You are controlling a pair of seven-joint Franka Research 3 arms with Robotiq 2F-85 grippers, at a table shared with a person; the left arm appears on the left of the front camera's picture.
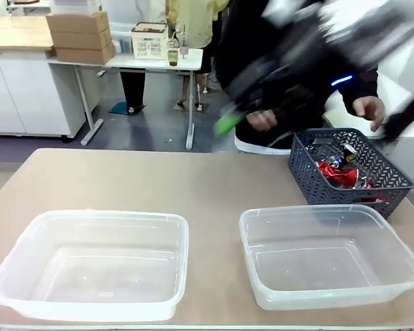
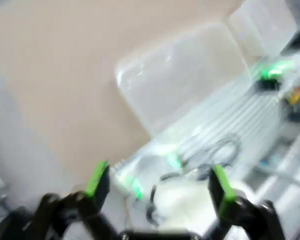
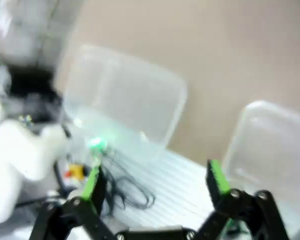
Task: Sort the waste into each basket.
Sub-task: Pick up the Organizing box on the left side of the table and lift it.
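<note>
Below, two clear tubs, one lower left (image 1: 90, 265) and one lower right (image 1: 329, 255), sit empty; crushed cans (image 1: 339, 172) fill one grey basket (image 1: 348, 172) at right. Both the left gripper (image 2: 160, 182) and the right gripper (image 3: 155, 182) have jaws apart.

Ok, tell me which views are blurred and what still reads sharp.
Front view: the right arm is a motion smear at upper right, but both clear tubs and the grey basket read sharp. Left wrist view: soft all over, open left gripper recognisable. Right wrist view: equally smeared, right gripper open.
</note>
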